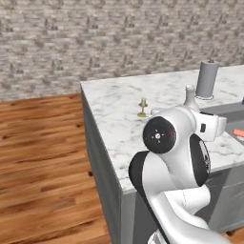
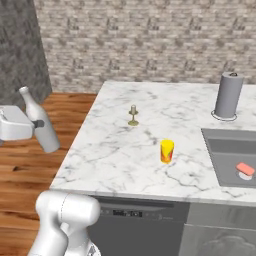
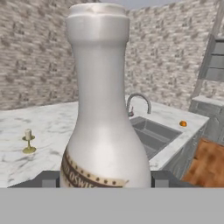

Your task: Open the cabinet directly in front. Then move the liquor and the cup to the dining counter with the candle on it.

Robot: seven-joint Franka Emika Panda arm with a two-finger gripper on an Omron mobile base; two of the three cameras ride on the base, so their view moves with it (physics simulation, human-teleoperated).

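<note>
gripper [image 3: 105,183] has its fingers clamped round the liquor [image 3: 105,109], off the dining counter [image 2: 120,150] edge; cup [image 2: 167,151] sits near the candle [image 2: 133,115]

Grey upright cylinder [image 2: 228,95] on a round base, standing toward the far right, just beyond the sink basin [image 2: 231,155]. Small red-pink sponge [image 2: 245,169] lying in the basin at its near right. Curved faucet [image 3: 139,103] rising at the basin's edge; a small orange object [image 3: 183,124] beyond it. Brick wall [image 1: 109,38] across the far background. Wood-plank floor [image 1: 43,167] to the left.
</note>
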